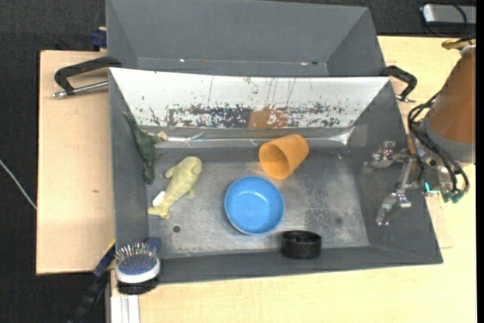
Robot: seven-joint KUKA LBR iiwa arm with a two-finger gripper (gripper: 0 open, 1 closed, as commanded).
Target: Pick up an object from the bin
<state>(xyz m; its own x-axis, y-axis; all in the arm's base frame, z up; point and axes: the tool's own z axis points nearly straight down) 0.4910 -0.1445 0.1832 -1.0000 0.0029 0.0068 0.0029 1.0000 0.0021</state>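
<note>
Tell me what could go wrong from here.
The end effector hangs over the grey metal bin's right wall; descending here may scrape it. The orange plastic cup lies on its side and could roll when touched. The black round cap sits by the front wall, leaving little room.

The orange-covered robot arm point(460, 106) is cut off at the frame's right edge; the round bristled hairbrush point(137, 265) is wholly in view above the bottom edge.

In the bin point(333, 197), bowl point(253, 205) central — cup point(283, 155) behind, toy animal point(178, 184) left, cap point(301, 243) before.
</note>
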